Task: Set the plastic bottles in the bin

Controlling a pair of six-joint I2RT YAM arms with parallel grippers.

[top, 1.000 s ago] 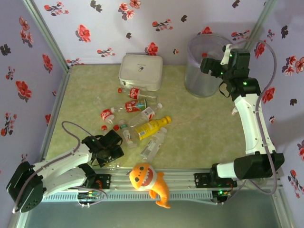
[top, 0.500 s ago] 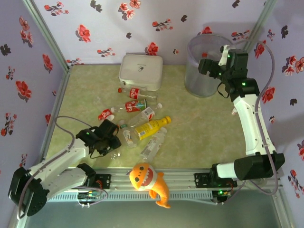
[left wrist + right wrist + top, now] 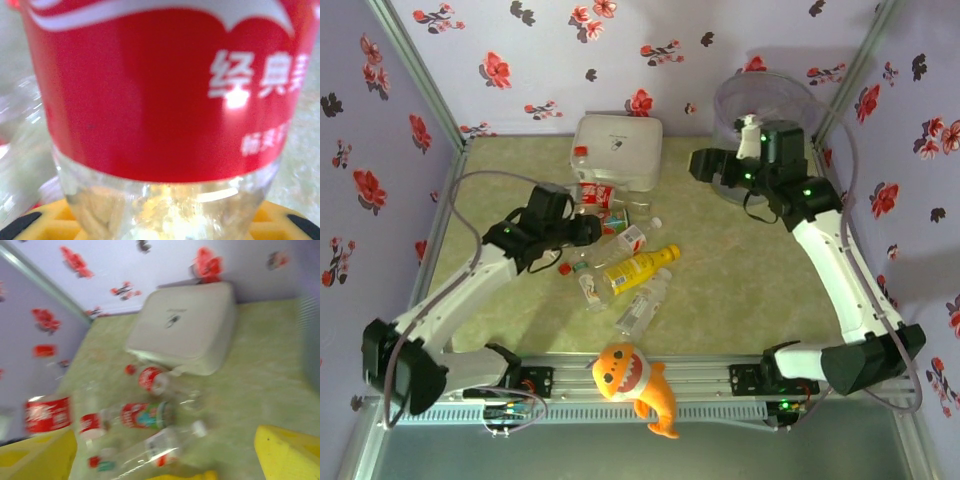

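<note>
Near rail: orange plush shark (image 3: 632, 378); not a task item;
Mid mat (image 3: 740, 270), loose bottles: clear bottle (image 3: 642, 305) lying flat, axis near-left to far-right; yellow bottle (image 3: 638, 268) flat just beyond, same slant, cap twd right; more red-label ones scattered behind;
Left gripper (image 3: 582, 232): clamped on red-label bottle (image 3: 160, 100); in wrist view its long axis runs out along the fingers, clear end nearest cam, label w/ white script beyond; cap end not seen;
Far, left of centre: white box (image 3: 617, 150); not a task item;
Far right corner: bin (image 3: 782, 80), upright, mouth up; well apart from held bottle, to its right & farther back;
Right gripper (image 3: 698, 162): fingers wide apart, nothing between; just beside bin on its left; right arm nearer bin, but left has the load;
Judgement: next = pass held bottle to right gripper, which then takes it to bin; long reach for left arm
</note>
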